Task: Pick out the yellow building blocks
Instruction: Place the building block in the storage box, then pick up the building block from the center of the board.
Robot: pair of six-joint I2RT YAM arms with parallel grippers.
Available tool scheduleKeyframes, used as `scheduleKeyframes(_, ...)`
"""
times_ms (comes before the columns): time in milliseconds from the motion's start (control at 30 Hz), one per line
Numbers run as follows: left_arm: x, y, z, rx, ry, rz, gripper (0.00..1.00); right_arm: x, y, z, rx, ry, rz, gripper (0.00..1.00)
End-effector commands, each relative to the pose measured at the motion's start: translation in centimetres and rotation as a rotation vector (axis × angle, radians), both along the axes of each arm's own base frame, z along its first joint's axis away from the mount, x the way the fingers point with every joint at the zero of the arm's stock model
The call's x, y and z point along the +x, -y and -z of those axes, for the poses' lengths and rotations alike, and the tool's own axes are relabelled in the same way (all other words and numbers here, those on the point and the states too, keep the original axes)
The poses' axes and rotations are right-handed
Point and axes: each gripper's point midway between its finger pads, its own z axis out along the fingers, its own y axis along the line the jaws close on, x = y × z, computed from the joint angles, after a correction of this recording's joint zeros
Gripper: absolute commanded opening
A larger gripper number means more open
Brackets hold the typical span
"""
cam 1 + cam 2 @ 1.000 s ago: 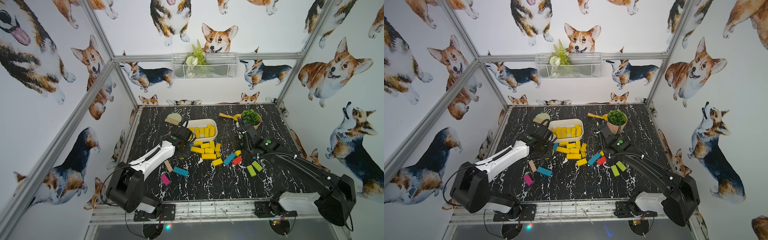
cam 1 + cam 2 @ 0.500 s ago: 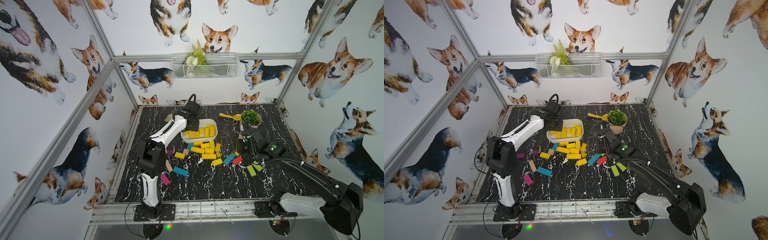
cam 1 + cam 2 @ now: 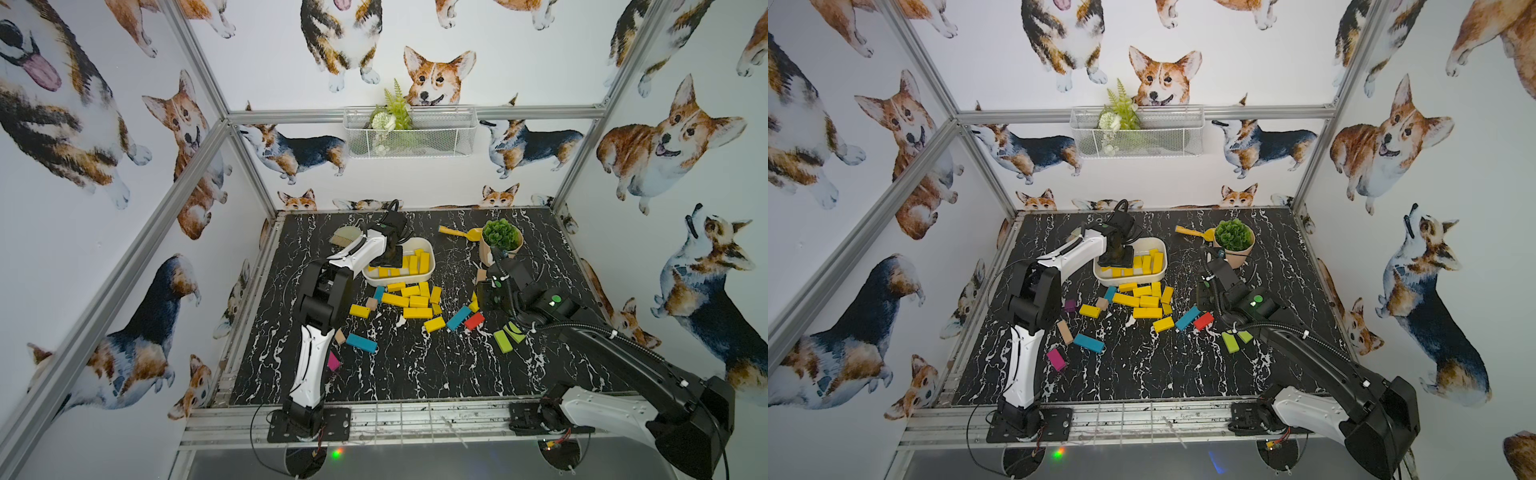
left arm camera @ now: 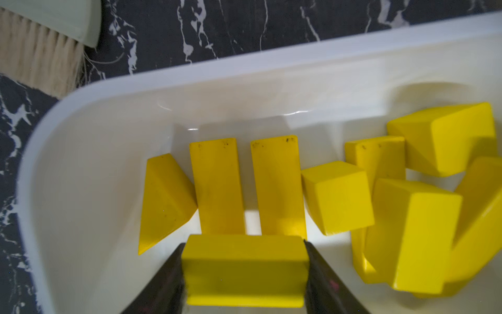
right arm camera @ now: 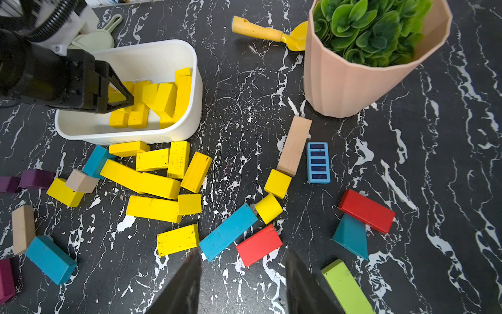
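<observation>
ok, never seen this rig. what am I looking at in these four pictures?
Two robot arms stand at the front edge of a black marbled table. Two pictures come from one overhead camera pair, nearly identical; the other two from a camera on each wrist, looking past its tool. On the table: a white tub holding yellow blocks, loose yellow blocks beside it, other coloured blocks, a potted plant, a yellow scoop, a brush. The left tool is over the tub, closed on a yellow block. The right tool hangs open and empty above the table.
</observation>
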Motion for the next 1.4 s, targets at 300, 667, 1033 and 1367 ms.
scheduleKeyframes(300, 0.8, 1.5, -1.4, -0.139, 0.049, -0.074, 0.8, 0.1, -0.7, 0.2, 0.034, -0.026, 0.009, 0.51)
scheduleKeyframes(667, -1.5, 1.0, -16.1, -0.416, 0.375, -0.093, 0.85, -2.5, -8.8, 3.4, -0.092, -0.091, -0.417, 0.51)
scheduleKeyframes(1033, -9.7, -4.3, -15.1, -0.483, 0.383, -0.219, 0.85, -2.1, -10.1, 10.7, -0.412, -0.276, -0.397, 0.55)
scheduleKeyframes(1367, -13.8, -8.2, -14.5, -0.456, 0.445, -0.323, 0.91, -3.1, -11.9, 13.8, -0.288, -0.395, -0.27, 0.71)
